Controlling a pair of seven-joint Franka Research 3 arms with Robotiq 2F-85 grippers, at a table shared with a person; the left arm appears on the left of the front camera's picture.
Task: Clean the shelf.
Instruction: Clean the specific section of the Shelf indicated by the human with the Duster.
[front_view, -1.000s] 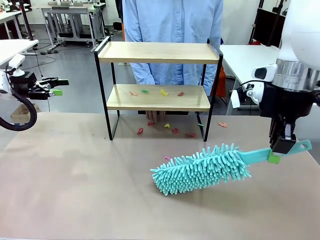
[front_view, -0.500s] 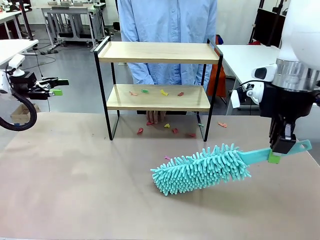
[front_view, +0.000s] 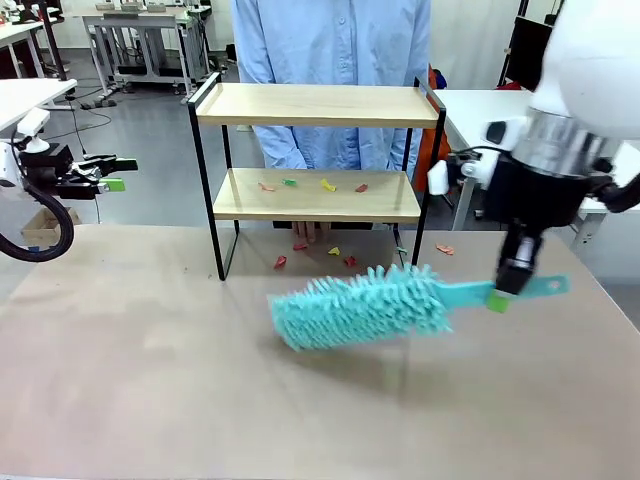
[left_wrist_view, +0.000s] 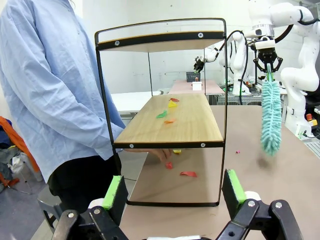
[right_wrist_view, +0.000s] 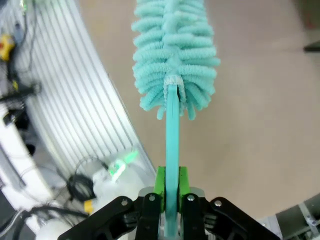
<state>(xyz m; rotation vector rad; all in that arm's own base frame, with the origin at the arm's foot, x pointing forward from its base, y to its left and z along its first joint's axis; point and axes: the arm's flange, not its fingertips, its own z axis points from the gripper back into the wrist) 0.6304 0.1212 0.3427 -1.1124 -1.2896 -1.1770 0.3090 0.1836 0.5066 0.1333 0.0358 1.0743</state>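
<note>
The shelf (front_view: 310, 105) is a two-tier rack of light wood in a black frame, standing at the table's far middle; small coloured scraps (front_view: 325, 185) lie on its lower board (left_wrist_view: 172, 125) and on the table under it. My right gripper (front_view: 500, 295) is shut on the handle of a teal fluffy duster (front_view: 355, 305), held level above the table just in front of the shelf. The duster head (right_wrist_view: 175, 50) extends straight out from my right gripper (right_wrist_view: 169, 192). My left gripper (front_view: 115, 175) is open at the far left, empty, facing the shelf's end (left_wrist_view: 175, 195).
A person in a light blue shirt (front_view: 335, 60) stands behind the shelf, a hand (front_view: 310, 232) resting on the table under it. More scraps (front_view: 445, 248) lie right of the shelf. White tables (front_view: 480, 110) stand beyond, right and left.
My right arm has carried the duster left and farther toward the shelf. The left arm has stayed still.
</note>
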